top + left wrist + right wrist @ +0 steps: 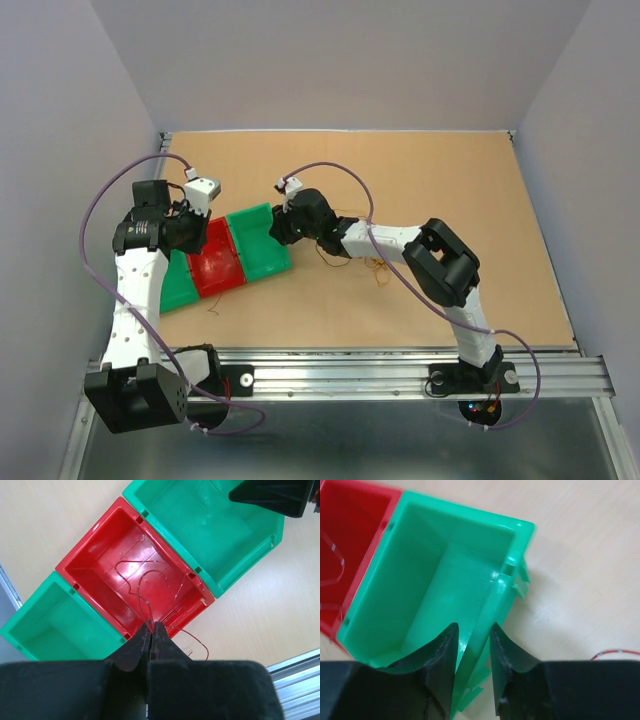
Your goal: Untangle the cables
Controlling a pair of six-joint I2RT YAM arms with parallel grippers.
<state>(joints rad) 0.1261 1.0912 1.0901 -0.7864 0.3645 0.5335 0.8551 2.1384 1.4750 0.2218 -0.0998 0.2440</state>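
The cables are hair-thin wires. One reddish-brown strand (141,580) loops inside the red bin (95,550), and its tail (196,639) hangs over the bin's near wall onto the table. My left gripper (151,625) is shut on this strand above the bin; in the top view the left gripper (203,236) is over the red bin (218,264). More loose strands (353,257) lie on the table under my right forearm. My right gripper (473,630) straddles and is closing on the wall of the right green bin (445,575); the top view shows the right gripper (281,232) at that wall.
Three bins stand in a slanted row: a green bin (176,287), the red one, and another green bin (262,243). A red strand end (615,653) lies on the table beside the right gripper. A metal rail (350,375) runs along the near table edge.
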